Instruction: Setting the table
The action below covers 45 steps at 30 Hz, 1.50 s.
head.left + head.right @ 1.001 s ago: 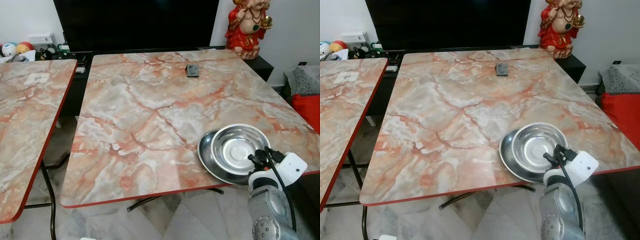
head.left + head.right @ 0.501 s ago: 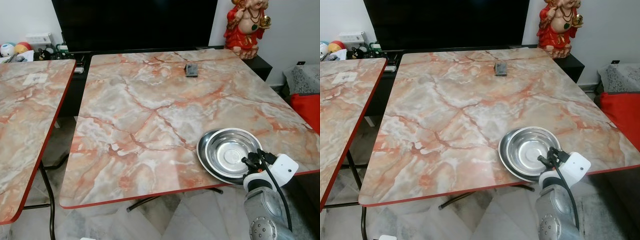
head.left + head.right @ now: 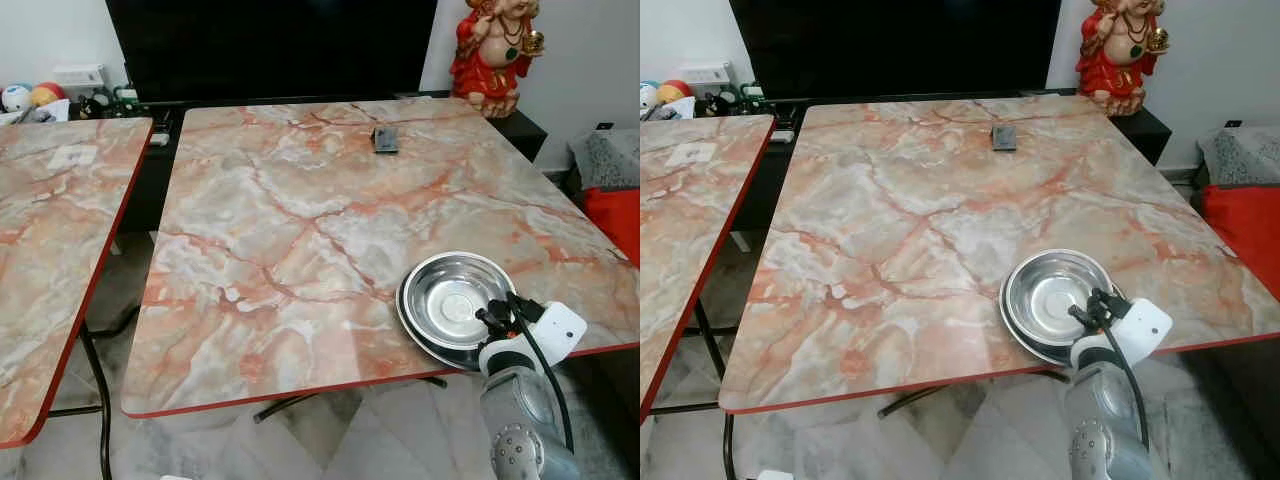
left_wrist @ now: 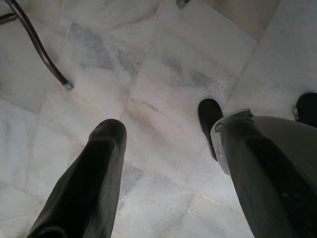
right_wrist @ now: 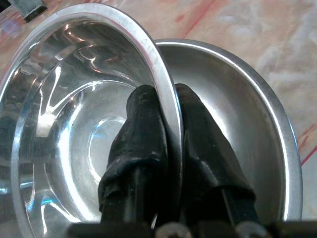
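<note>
Steel bowl (image 5: 74, 114) rim is pinched by the right end effector (image 5: 168, 148) above a steel plate (image 5: 247, 124).

statue (image 3: 494, 50) head cropped, small dark object (image 3: 385, 140) unidentifiable, far table (image 3: 60, 230) cut off
</note>
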### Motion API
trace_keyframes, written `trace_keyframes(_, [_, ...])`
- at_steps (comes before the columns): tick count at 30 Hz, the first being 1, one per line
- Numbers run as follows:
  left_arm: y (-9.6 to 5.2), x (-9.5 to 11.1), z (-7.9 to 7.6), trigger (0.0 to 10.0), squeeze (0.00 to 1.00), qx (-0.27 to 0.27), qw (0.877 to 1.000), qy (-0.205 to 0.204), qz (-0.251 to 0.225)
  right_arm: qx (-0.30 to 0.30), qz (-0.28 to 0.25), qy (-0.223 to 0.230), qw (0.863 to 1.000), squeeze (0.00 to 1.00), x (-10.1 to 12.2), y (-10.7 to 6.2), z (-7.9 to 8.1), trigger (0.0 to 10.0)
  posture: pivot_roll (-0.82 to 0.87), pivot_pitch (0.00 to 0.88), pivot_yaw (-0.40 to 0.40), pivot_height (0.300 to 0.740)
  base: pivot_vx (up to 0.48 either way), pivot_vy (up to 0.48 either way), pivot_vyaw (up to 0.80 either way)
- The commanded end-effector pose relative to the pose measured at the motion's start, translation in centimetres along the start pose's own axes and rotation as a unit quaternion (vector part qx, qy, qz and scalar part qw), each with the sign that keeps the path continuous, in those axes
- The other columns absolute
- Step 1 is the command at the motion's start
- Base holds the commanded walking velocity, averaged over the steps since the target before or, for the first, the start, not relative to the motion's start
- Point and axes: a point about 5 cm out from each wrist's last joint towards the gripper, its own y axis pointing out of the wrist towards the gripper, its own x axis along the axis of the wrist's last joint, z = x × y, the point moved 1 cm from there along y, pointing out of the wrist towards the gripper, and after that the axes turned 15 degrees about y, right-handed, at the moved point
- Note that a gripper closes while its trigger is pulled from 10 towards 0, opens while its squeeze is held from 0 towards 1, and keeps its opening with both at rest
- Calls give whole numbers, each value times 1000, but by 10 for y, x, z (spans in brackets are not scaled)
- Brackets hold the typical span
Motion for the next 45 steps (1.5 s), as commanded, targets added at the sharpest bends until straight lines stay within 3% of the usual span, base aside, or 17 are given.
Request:
trace_keyframes(1, [-2,-7,-2,10000,0,-4,1000,1,14,-2,-12,4,1000,620,4,1,1,10000,-18,107,-23,740,0,0,0])
trace_keyframes(2, [-2,-7,-2,10000,0,-4,1000,1,14,-3,-15,4,1000,992,5,1,1,10000,-18,107,-23,740,0,0,0])
trace_keyframes(8, [-2,-7,-2,10000,0,-3,1000,1,14,-27,-24,-5,999,1000,8,2,-7,10000,-17,108,-23,740,0,0,0])
trace_keyframes(9, [-2,-7,-2,10000,0,-3,1000,1,14,-27,-25,-8,999,94,8,2,-7,10000,-17,108,-23,740,0,0,0])
trace_keyframes(10, [-2,-7,-2,10000,0,-3,1000,1,14,-27,-25,-9,999,94,8,2,-7,10000,-17,108,-23,740,0,0,0])
trace_keyframes(11, [-2,-7,-2,10000,0,-3,1000,1,14,-27,-25,-9,999,0,8,2,-7,10000,-16,108,-23,740,0,0,0])
trace_keyframes(20, [-1,-6,0,10000,0,-2,1000,1,14,-19,-21,-10,1000,0,7,3,-4,10000,-16,106,-24,740,0,0,0])
trace_keyframes(21, [-1,-6,0,10000,0,-1,1000,1,13,-18,-19,-11,1000,153,6,2,-4,10000,-16,106,-25,740,0,0,0])
trace_keyframes(22, [-1,-6,0,10000,0,-1,1000,1,13,-17,-19,-12,1000,639,5,2,-3,10000,-15,106,-26,740,0,0,0])
trace_keyframes(26, [-1,-6,-1,10000,0,-1,1000,0,12,-17,-19,-12,1000,573,5,2,-2,10000,-15,105,-25,740,0,0,0])
trace_keyframes(28, [-1,-5,-1,10000,0,-1,1000,0,12,-16,-19,-12,1000,427,5,2,-2,10000,-15,105,-26,740,0,0,0])
trace_keyframes(29, [-1,-5,-1,10000,0,-1,1000,0,11,-17,-19,-14,1000,67,4,0,-1,10000,-15,105,-28,740,0,0,0])
trace_keyframes(30, [-1,-5,-1,10000,0,-1,1000,0,11,-19,-18,-18,999,0,4,-1,-2,10000,-13,104,-29,740,0,0,0])
trace_keyframes(45, [-1,-6,-3,10000,0,-3,1000,0,10,-29,-14,-15,999,0,4,-19,-5,10000,-25,104,-32,740,0,0,0])
